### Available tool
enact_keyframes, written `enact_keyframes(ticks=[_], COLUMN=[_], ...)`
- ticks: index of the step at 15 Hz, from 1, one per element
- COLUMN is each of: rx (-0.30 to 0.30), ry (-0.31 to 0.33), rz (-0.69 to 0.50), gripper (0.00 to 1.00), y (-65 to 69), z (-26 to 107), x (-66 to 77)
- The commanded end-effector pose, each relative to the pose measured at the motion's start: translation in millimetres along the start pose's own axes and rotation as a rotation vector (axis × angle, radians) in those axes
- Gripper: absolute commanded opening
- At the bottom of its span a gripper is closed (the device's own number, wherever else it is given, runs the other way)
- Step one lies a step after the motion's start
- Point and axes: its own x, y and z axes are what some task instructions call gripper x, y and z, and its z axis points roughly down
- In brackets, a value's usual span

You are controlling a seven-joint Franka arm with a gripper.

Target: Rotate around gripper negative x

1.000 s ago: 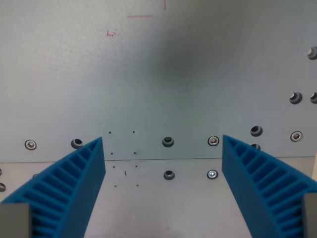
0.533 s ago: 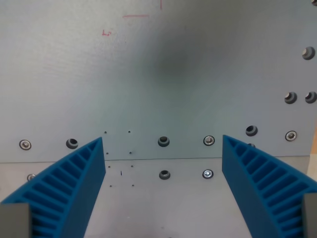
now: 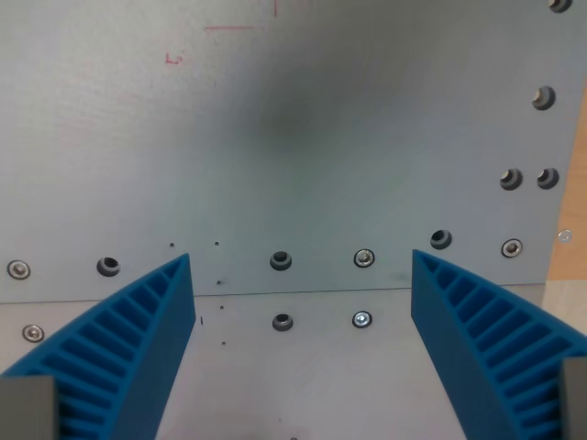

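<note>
Gripper [image 3: 303,302]: two blue ribbed fingers [image 3: 128,353] rise from the lower left and lower right corners of the frame, spread wide apart and grasping nothing; the space between them is bare plate.
Task's thing: there is no object to take; the task is a rotation of the gripper itself, which fills the bottom of the frame and hangs above the plates.
Handling: nothing is carried, so weight, slip and breakage are not at stake; the ribbed fingers look like a soft, yielding kind, and no hold needs choosing.
Near plate [image 3: 303,367]: a pale grey sheet between the fingers, carrying a dark screw hole [image 3: 282,322] and a bright screw [image 3: 361,319].
Seam [image 3: 303,293]: a thin line across the lower middle where the near plate meets the far one.
Far plate [image 3: 303,137]: grey metal filling most of the frame, with a row of holes and screws just above the seam and more up the right edge.
Red marks [image 3: 174,59]: faint, upper left, too small to read.
Wood edge [image 3: 570,183]: a tan strip at the far right, cut off by the frame.
Hidden: finger bases, wrist and arm lie outside the frame; the dark smudge at upper centre may be a shadow, but that cannot be told.
</note>
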Motion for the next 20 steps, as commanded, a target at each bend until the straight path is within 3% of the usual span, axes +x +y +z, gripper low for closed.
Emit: enact_keyframes(ticks=[1, 20], rx=[-0.178, -0.400], ry=[0.010, 0.009], rz=[0.016, 0.017], gripper=[1.00, 1.00], y=[-2.4, -2.4], z=[-2.2, -2.2], x=[-0.7, -0.7])
